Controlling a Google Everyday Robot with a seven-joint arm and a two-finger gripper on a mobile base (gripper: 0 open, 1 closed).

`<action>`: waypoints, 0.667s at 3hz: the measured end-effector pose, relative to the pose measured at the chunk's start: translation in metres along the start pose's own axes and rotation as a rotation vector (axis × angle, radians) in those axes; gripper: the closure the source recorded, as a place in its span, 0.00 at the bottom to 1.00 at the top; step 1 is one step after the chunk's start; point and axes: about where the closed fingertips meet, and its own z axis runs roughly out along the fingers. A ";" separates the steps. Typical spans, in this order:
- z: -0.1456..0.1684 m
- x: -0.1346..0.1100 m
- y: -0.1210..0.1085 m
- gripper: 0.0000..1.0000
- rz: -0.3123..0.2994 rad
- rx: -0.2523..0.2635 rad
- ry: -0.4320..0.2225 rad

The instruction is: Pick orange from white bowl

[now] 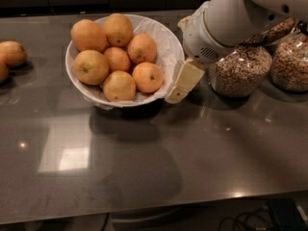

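I see the white bowl at ten o'clock on the grey counter, holding seven oranges. The gripper hangs just beside the rim at the bowl's four o'clock (spread or closed, I cannot tell). Two cereal jars stand at its three o'clock.

Wide, round, shallow white bowl, lined with crinkled white paper, upright on the dark glossy counter, left of centre and toward the back. It holds seven round, matte-skinned oranges, heaped and touching one another: two at the back rim, three across the middle, two at the front. The paper lining is bare along the right inner wall. The cream-coloured gripper hangs just beside the bowl's right rim, outside it, tilted; contact cannot be told.
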 end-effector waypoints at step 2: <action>0.028 -0.032 -0.015 0.00 -0.031 0.033 -0.081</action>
